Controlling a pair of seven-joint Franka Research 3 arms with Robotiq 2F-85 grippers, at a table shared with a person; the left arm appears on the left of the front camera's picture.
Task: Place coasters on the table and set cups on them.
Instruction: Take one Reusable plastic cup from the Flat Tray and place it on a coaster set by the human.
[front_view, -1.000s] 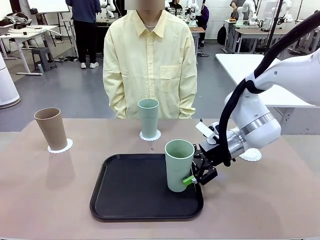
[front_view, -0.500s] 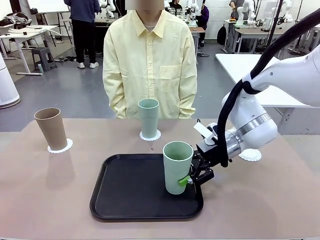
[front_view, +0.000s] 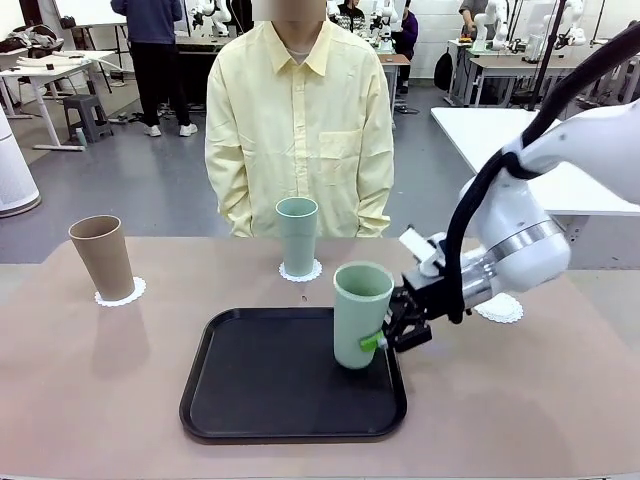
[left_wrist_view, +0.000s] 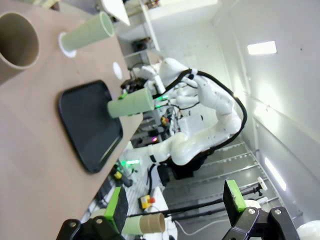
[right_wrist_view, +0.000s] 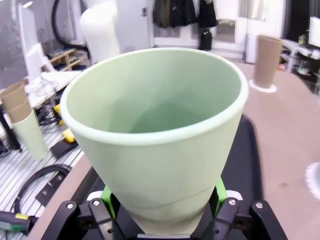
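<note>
In the front view, the right gripper (front_view: 383, 336) is clamping its fingers on the lower part of a pale green cup (front_view: 360, 314), holding it upright with its base just above the right part of the black tray (front_view: 262, 392). Just beyond the gripper, toward the person (front_view: 299, 125), a bare coaster (front_view: 501, 309) is lying on the table (front_view: 95, 380) beside the right arm's wrist. Farther off to the gripper's left, a second pale green cup (front_view: 297, 235) is standing on its own coaster (front_view: 300, 272) at the far middle of the table, in front of the person. Well away on that same side, the brown cup (front_view: 102, 257) is sitting on a third coaster (front_view: 121, 294).

In the left wrist view, the left gripper (left_wrist_view: 175, 200) is standing with its jaws wide apart, nothing between its green pads (left_wrist_view: 233, 195). The scene is rolling sideways here. Far ahead of the fingers, the right arm is carrying the pale green cup (left_wrist_view: 131, 103) above the tray (left_wrist_view: 90, 125), and off to the upper left the second green cup (left_wrist_view: 89, 34) is resting on its coaster (left_wrist_view: 67, 46). The brown cup (left_wrist_view: 18, 41) is showing its open mouth nearest this camera, at the upper left corner.

In the right wrist view, the right gripper (right_wrist_view: 164, 205) is squeezing the held cup (right_wrist_view: 160, 135) low on its wall, green pads (right_wrist_view: 220, 191) pressing either side, the cup's open mouth facing the camera. Beyond it, past the tray's far edge (right_wrist_view: 250, 150), the brown cup (right_wrist_view: 266, 61) is standing on its coaster (right_wrist_view: 262, 88). The lacy rim of another coaster (right_wrist_view: 314, 178) is peeking in at the right edge.
</note>
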